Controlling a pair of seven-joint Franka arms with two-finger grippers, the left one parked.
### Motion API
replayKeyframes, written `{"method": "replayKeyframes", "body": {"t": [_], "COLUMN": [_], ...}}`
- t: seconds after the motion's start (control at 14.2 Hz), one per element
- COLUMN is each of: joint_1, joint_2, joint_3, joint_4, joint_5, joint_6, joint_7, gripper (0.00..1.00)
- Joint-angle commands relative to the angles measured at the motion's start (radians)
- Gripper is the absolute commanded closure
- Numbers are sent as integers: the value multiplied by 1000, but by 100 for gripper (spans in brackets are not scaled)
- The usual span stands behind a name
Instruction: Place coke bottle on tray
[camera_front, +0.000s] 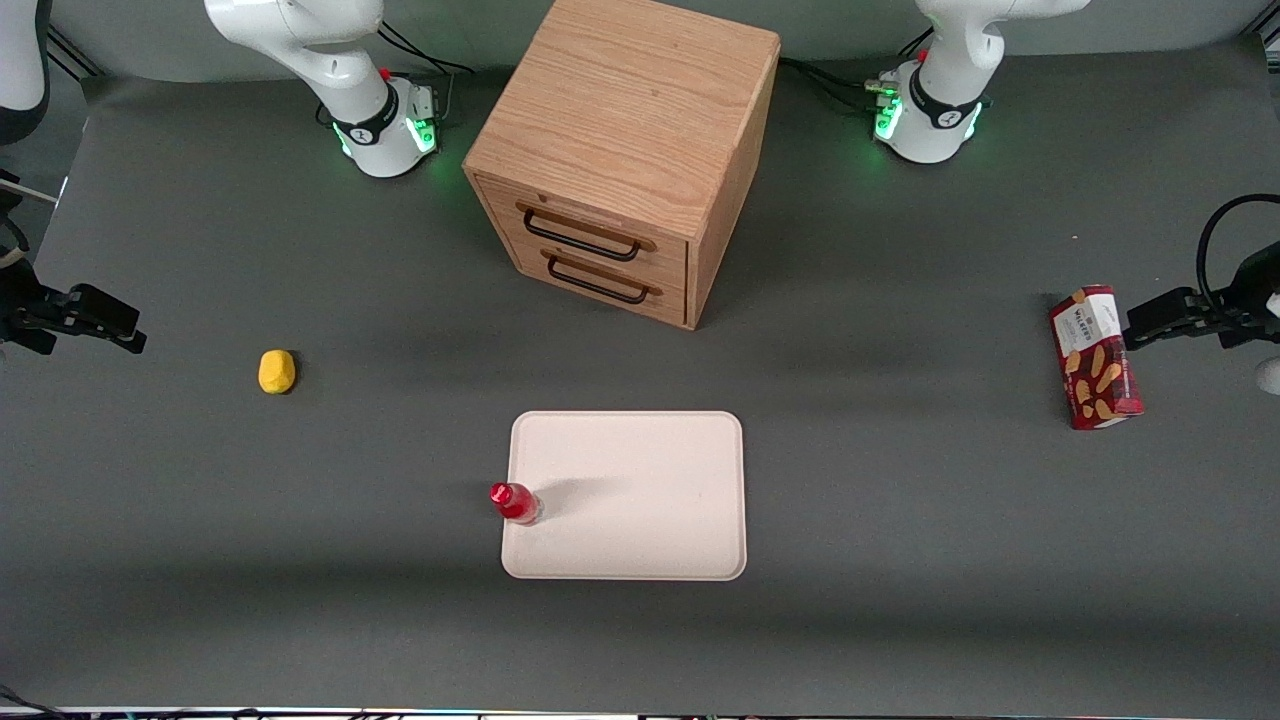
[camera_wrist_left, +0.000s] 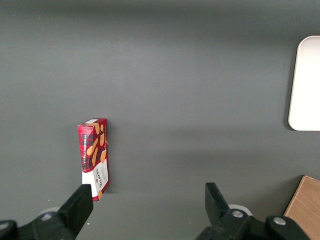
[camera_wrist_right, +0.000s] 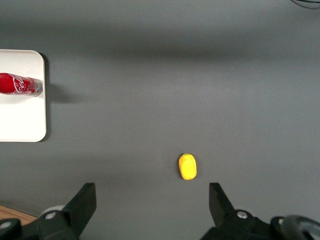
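Note:
The coke bottle (camera_front: 515, 502), small and red with a red cap, stands upright on the cream tray (camera_front: 640, 520), just inside the tray's edge toward the working arm's end. It also shows in the right wrist view (camera_wrist_right: 20, 84) on the tray (camera_wrist_right: 22, 120). My right gripper (camera_front: 128, 330) is at the working arm's end of the table, far from the bottle. It is open and empty (camera_wrist_right: 151, 200), with the yellow lump (camera_wrist_right: 187, 166) on the table just ahead of its fingers.
The yellow lump (camera_front: 277, 371) lies between my gripper and the tray. A wooden two-drawer cabinet (camera_front: 620, 150) stands farther from the front camera than the tray. A red snack box (camera_front: 1095, 357) lies toward the parked arm's end.

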Motion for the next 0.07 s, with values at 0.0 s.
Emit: {"method": "replayKeyframes", "body": {"t": [0.0], "joint_1": [10], "joint_2": [-15], "joint_3": [-13], "joint_4": [-5], "joint_5": [18], "joint_6": [2], "joint_7": [-22], "gripper": [0]}}
